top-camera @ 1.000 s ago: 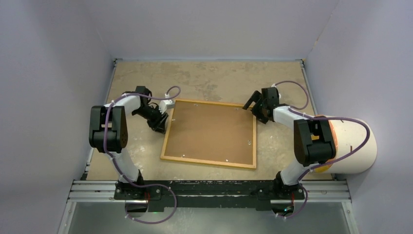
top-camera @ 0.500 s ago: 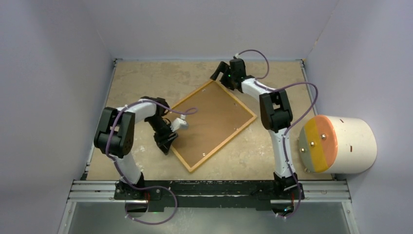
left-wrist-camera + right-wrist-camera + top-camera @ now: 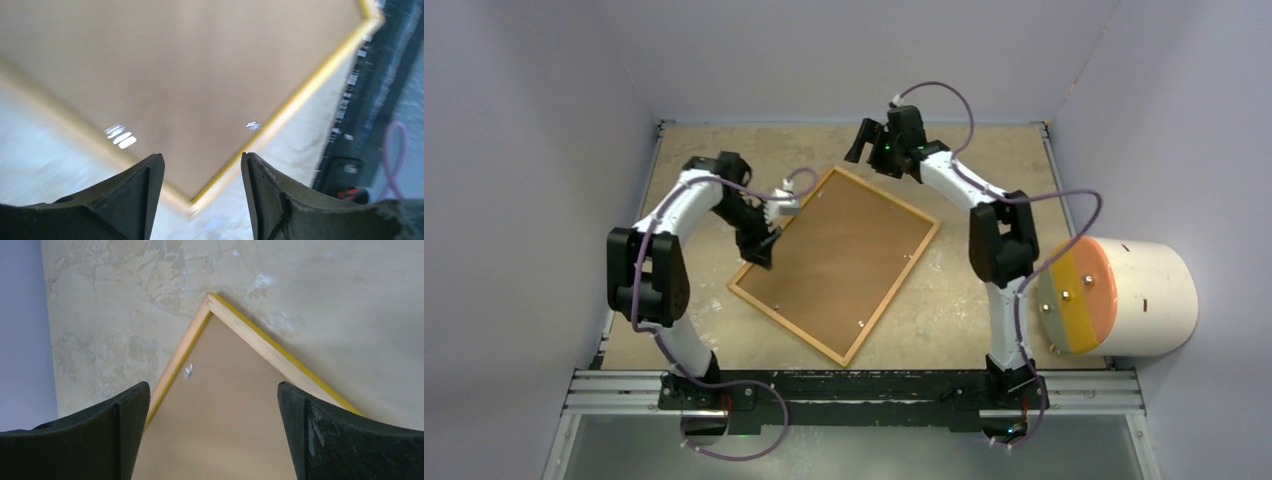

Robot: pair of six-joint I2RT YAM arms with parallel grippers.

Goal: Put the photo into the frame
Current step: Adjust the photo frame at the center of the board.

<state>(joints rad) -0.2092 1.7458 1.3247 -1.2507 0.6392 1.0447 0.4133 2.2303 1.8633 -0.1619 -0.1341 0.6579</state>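
Note:
The frame (image 3: 891, 293) lies face down and turned diagonally on the table, with its wood-brown back edge up and a yellow rim showing. The brown backing board (image 3: 839, 260) fills it. The photo is not in view. My left gripper (image 3: 762, 253) is open over the frame's left edge. In the left wrist view (image 3: 201, 165) its jaws straddle a corner of the frame (image 3: 300, 97), apart from it. My right gripper (image 3: 860, 147) is open just beyond the frame's far corner. In the right wrist view (image 3: 212, 390) it hovers above that corner (image 3: 250, 337) and the board (image 3: 220, 415).
A large white cylinder (image 3: 1139, 297) with an orange and yellow end lies at the table's right edge. Grey walls close in the left, far and right sides. A metal rail (image 3: 854, 390) with the arm bases runs along the near edge.
The frame has turned from square with the table to diagonal and shifted left. My right gripper went from its right corner to its far corner. My left gripper stays at its left edge.

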